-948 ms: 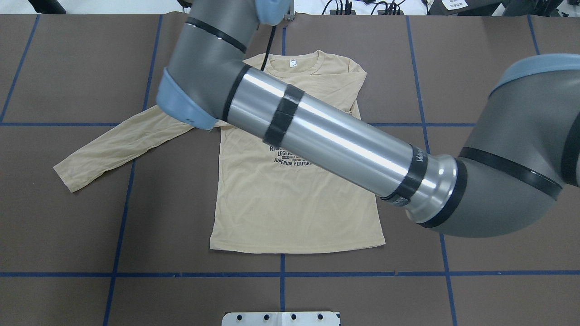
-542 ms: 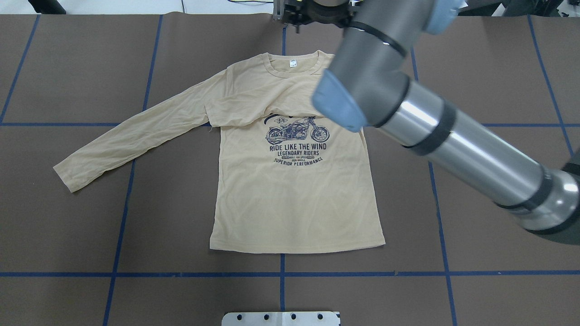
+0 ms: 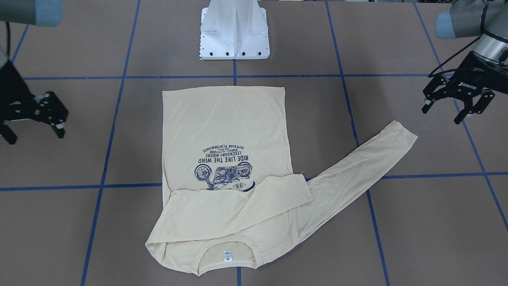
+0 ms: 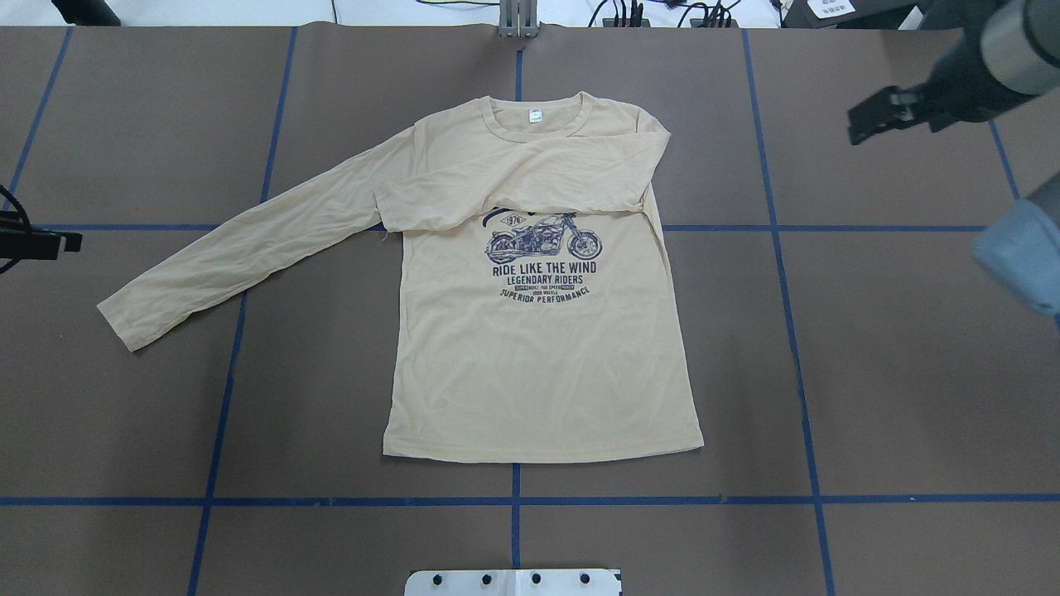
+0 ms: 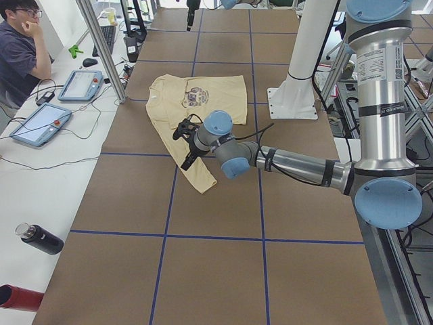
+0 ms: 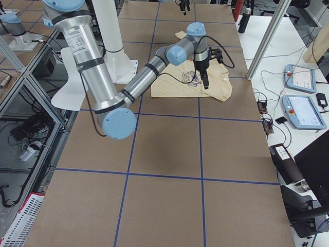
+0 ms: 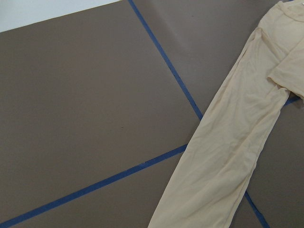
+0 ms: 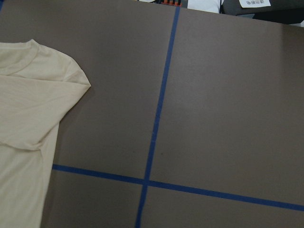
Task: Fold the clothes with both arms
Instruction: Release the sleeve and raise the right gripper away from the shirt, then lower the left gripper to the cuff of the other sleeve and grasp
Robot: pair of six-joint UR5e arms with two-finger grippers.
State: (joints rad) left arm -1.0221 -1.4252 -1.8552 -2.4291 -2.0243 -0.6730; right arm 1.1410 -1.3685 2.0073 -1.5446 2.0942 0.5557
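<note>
We find the unfolded sleeve (image 3: pixel 357 167) of the shirt (image 3: pixel 222 119) stretching left, its cuff (image 3: pixel 401 136) near the spread left gripper (image 3: pixel 443 112), well apart from the spread right gripper (image 3: pixel 35 133).

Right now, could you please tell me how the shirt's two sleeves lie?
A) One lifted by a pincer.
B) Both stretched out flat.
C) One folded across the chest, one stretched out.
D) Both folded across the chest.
C: one sleeve lies folded across the shirt's chest just above the print, while the other sleeve stretches out flat on the table.
</note>
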